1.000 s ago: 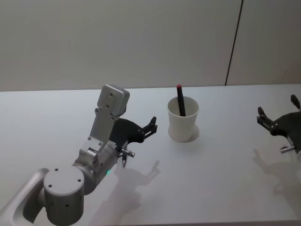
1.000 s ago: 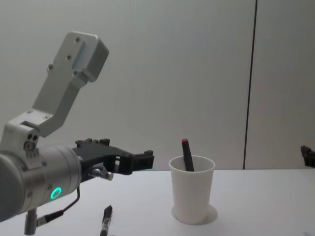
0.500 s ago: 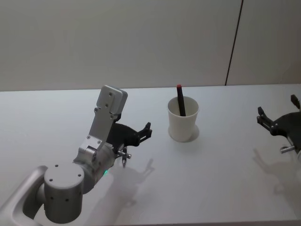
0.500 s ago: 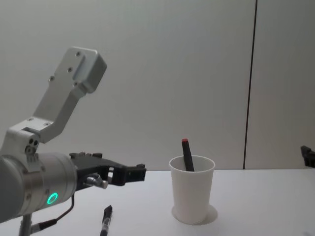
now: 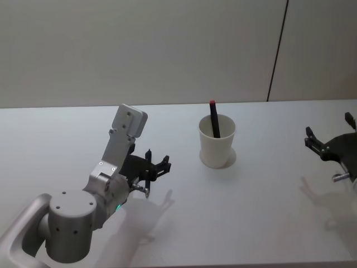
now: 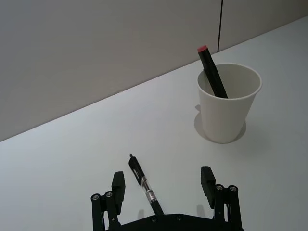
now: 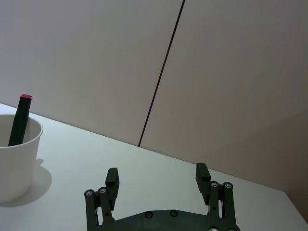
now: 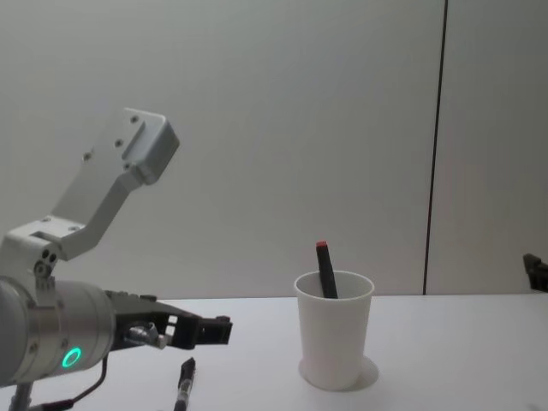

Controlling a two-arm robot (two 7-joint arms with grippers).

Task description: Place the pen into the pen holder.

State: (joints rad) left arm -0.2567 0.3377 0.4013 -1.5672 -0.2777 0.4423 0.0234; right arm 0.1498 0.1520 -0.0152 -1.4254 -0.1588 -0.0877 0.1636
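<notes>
Pen (image 6: pixel 144 185) under the wide-spread left gripper (image 6: pixel 162 179) looks light, stiff and slick, so it should pinch mid-barrel. Right gripper (image 7: pixel 157 174) idles wide.

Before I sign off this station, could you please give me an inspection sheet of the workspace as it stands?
Surface: white table, bare and clean where visible.
Job's things: pen lying flat on the table, not yet picked up; pen holder upright, with a black red-capped marker leaning inside it.
Clutter: nothing seen.
Grippers: left tool open and low over the table, a finger on each side of the pen, touching neither; right tool open, idle at the table's right side.
Cables: thin dark cable under the left wrist, clear of the pen.
Surroundings: plain wall with a dark vertical seam.
</notes>
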